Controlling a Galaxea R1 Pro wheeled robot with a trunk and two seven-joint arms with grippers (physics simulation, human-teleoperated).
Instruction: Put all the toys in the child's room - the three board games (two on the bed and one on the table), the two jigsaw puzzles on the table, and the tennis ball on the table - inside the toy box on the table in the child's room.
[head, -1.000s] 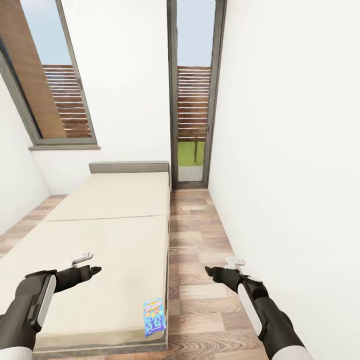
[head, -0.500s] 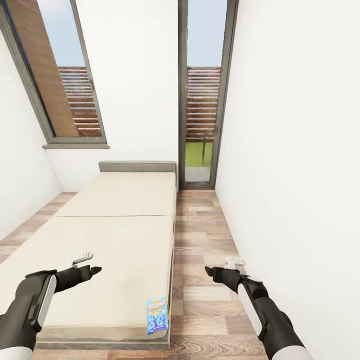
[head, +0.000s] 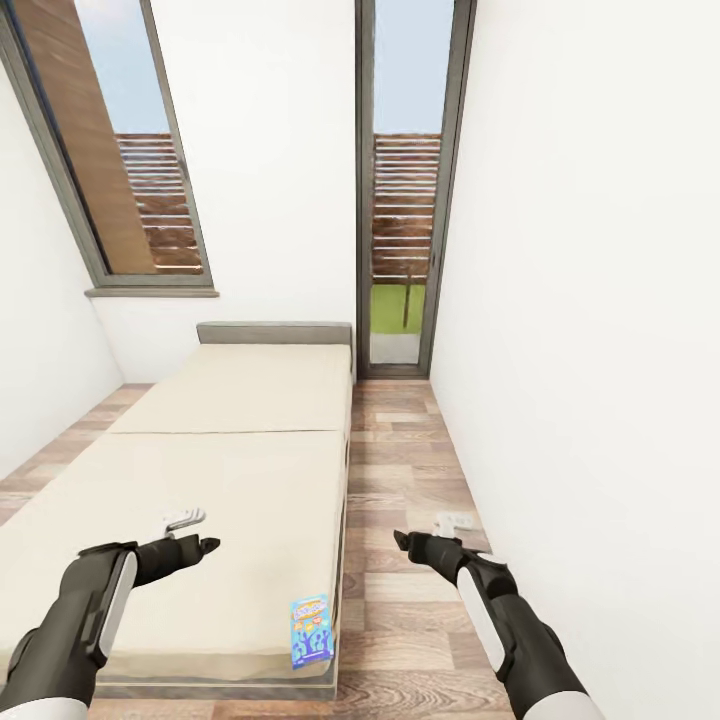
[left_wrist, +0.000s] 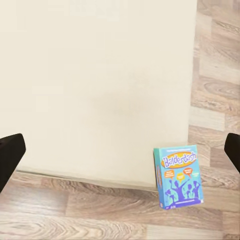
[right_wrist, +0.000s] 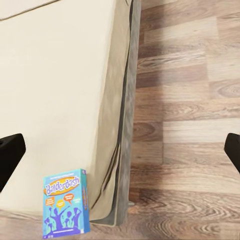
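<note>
At bed (head: 230, 480) corner: board game (head: 310, 631).

A wide low bed (head: 230, 470) with a plain beige mattress and grey headboard (head: 273, 332) is set on a wood-plank floor (head: 400, 480). A blue board game (head: 311, 631) is laid on the mattress's near corner.
</note>
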